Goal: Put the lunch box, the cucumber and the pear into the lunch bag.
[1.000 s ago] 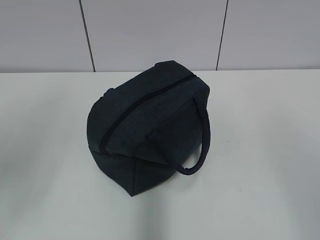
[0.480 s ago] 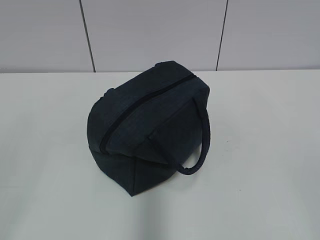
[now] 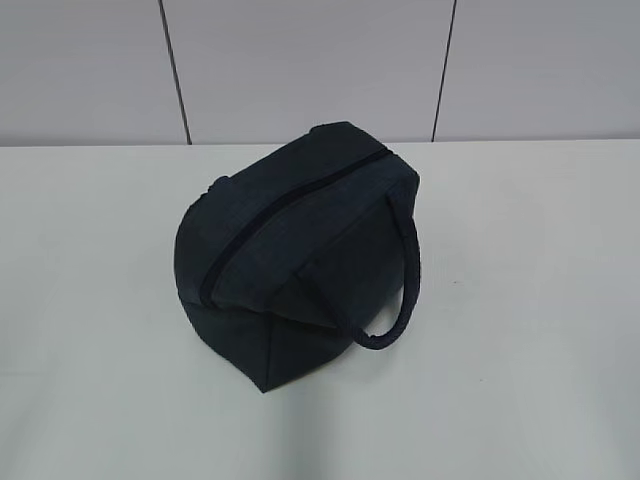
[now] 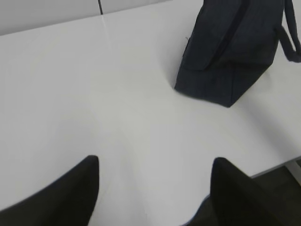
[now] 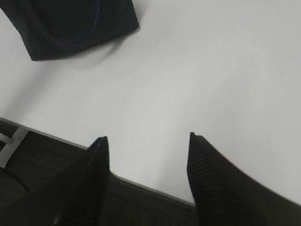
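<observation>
Lunch bag sits zipped up mid-table, one strap handle looping off its right side. My left gripper hovers over bare table near the bag, fingers spread, holding nothing. Right gripper hangs at the table's near edge, also released and empty.

A white table stands before a grey panelled wall.

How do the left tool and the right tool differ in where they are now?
The left tool hangs at the white table's near edge, with the lunch bag ahead to its right. The right tool hangs at the table's edge, with the bag ahead to its left. Both are open and empty.
</observation>
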Available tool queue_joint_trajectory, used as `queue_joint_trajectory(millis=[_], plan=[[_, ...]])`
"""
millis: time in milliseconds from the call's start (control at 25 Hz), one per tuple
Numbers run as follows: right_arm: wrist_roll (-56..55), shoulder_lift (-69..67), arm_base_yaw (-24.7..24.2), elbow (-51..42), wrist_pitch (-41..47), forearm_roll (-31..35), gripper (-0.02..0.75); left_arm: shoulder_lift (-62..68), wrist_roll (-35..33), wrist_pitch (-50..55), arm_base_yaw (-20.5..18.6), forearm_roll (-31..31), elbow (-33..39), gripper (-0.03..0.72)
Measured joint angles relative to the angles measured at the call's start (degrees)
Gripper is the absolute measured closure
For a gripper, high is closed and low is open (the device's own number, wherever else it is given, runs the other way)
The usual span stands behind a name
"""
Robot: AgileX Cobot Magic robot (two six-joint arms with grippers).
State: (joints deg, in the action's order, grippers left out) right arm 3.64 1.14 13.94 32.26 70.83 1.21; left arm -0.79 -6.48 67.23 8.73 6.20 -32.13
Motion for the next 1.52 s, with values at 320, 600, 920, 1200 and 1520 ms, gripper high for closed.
queue_joint_trajectory(millis=[320, 600, 920, 1200, 1520], plan=[[-0.52, 0.00, 0.00, -3.85, -4.08, -0.78, 0.315, 0.00, 0.11, -2.86, 0.00, 0.68, 1.71, 0.246], [-0.52, 0.00, 0.00, -3.94, -4.40, -0.87, 0.315, 0.00, 0.11, -2.91, 0.00, 0.68, 1.71, 0.246], [-0.55, 0.00, 0.00, -3.94, -4.52, -0.87, 0.315, 0.00, 0.11, -2.91, 0.00, 0.79, 1.71, 0.248], [-0.65, 0.00, -0.28, -3.94, -4.61, -0.87, 0.315, 0.00, 0.11, -2.91, -0.30, 0.79, 1.71, 0.251], [-0.65, 0.00, -10.17, -3.94, -4.61, -0.87, 0.315, 0.00, 0.11, -2.97, -10.29, 0.84, 1.71, 0.251]])
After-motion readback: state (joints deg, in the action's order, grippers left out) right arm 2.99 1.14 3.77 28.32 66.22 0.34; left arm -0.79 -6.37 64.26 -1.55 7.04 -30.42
